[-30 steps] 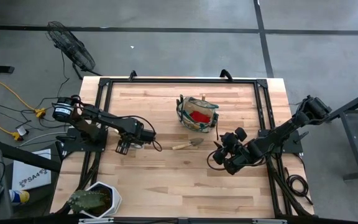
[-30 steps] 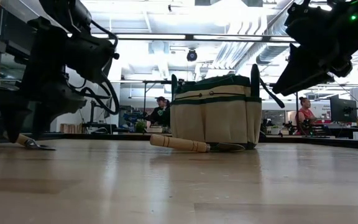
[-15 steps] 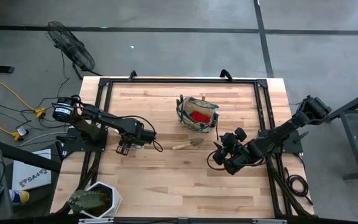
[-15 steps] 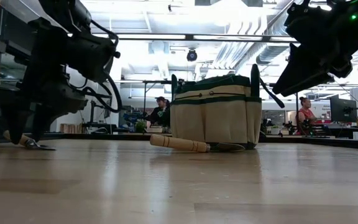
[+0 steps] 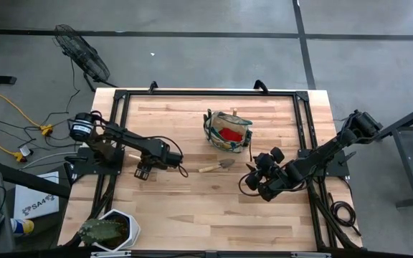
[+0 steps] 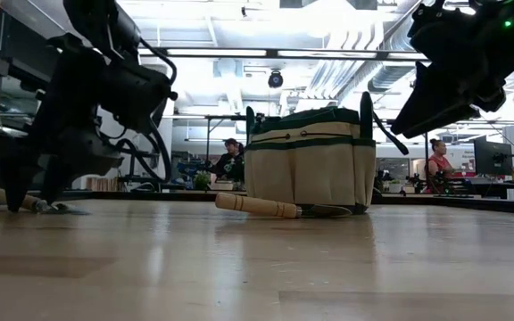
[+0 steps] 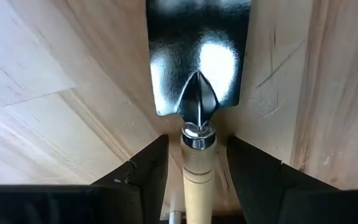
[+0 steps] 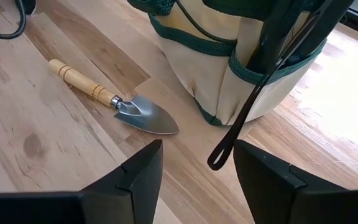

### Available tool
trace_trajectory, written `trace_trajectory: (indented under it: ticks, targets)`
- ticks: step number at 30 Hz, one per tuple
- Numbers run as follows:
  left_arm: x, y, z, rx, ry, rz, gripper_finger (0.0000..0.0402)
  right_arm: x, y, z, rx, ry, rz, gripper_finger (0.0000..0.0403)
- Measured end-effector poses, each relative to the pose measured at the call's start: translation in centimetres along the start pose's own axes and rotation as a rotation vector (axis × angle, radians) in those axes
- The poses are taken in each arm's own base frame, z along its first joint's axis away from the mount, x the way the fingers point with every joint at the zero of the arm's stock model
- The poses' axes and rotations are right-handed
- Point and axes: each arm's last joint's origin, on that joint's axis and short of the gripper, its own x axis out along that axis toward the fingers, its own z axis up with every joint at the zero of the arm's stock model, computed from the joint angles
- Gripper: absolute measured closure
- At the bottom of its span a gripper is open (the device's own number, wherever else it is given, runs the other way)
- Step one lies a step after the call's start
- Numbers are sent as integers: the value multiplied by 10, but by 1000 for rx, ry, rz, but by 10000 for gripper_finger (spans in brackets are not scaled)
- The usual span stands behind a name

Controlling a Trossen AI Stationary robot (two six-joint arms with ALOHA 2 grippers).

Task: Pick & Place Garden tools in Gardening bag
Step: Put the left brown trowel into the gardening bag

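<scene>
Left gripper (image 7: 194, 171) is down on the wooden table (image 5: 192, 201), fingers straddling the pale wooden handle of a square steel trowel (image 7: 197, 68), not clamped yet, prob. lining up to lift it. Right gripper (image 8: 194, 171) hangs open nr the khaki, green-trimmed fabric bag (image 5: 228, 131) and a second pointed trowel (image 8: 120, 106), waiting.

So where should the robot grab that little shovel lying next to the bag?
Probably by the wooden handle of the pointed trowel, coming straight down from above. It lies flat on the table with its handle aimed away from the gardening bag, so fingers could close across the round handle without bumping the bag.
</scene>
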Motion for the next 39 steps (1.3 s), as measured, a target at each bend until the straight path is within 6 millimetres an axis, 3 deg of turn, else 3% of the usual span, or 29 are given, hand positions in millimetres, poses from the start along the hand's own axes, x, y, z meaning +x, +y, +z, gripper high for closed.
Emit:
trace_trajectory:
  ticks: [7,16,28,32,39]
  targets:
    - [3,0,2,2,15,-1,252,-1,1,0,1,-1,5,214]
    - [4,0,2,2,19,-2,345,-1,1,0,2,0,5,214]
    - [-1,0,1,-13,-1,-24,345,-1,1,0,7,-1,8,214]
    - [-12,1,1,-80,-56,-30,345,-1,1,0,7,10,15,214]
    - [-41,-2,-1,-100,-253,-186,345,-1,3,-1,3,31,37,214]
